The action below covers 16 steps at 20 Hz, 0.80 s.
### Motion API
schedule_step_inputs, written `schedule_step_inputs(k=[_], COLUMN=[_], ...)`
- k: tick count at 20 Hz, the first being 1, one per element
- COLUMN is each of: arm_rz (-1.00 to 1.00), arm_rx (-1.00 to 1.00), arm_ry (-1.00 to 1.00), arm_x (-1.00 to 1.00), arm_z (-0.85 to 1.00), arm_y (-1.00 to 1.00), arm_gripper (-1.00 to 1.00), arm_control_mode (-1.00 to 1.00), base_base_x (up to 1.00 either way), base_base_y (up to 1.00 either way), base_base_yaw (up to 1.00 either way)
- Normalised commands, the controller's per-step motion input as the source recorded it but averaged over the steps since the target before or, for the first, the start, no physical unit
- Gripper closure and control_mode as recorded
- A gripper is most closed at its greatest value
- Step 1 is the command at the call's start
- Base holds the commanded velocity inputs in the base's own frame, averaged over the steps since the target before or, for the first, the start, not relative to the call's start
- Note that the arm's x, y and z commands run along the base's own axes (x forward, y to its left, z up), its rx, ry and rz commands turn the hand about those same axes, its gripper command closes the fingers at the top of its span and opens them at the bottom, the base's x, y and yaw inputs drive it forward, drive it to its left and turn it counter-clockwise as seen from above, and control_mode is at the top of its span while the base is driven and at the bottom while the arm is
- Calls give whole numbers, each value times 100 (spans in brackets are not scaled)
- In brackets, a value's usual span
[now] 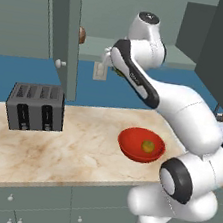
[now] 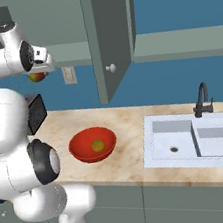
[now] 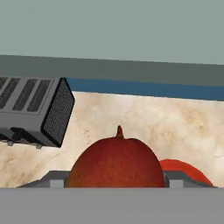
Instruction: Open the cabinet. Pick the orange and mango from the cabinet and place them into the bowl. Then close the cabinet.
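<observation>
The gripper [image 3: 116, 183] pinches the mango [image 3: 114, 164] just outside the open cabinet [image 2: 107, 38], so it can carry it to the bowl [image 2: 78, 147] at five o'clock, where the orange [image 2: 98, 146] lies.

Red mango [image 3: 114, 162], glossy red bowl [image 1: 128, 145], grey-green cabinet [image 2: 107, 28]

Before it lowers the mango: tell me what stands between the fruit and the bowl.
Nothing visible. The gripper holds the mango above the counter; the bowl, already holding the orange, lies open below. The toaster stands off to one side.
</observation>
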Motion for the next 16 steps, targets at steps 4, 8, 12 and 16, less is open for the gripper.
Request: schedule_step_inputs(k=[4, 8, 12, 16], arm_rz=[0, 0, 0, 4], arm_rx=[10, 7, 2, -1], arm_ry=[7, 17, 25, 4], arm_x=[-100, -92, -35, 16], arm_z=[-100, -100, -98, -58], arm_y=[-100, -93, -64, -5], arm_gripper=[100, 100, 100, 100], arm_control_mode=[-100, -100, -100, -100], base_base_x=[0, 0, 0, 0], base_base_y=[0, 0, 0, 0], base_base_yaw=[0, 0, 0, 0])
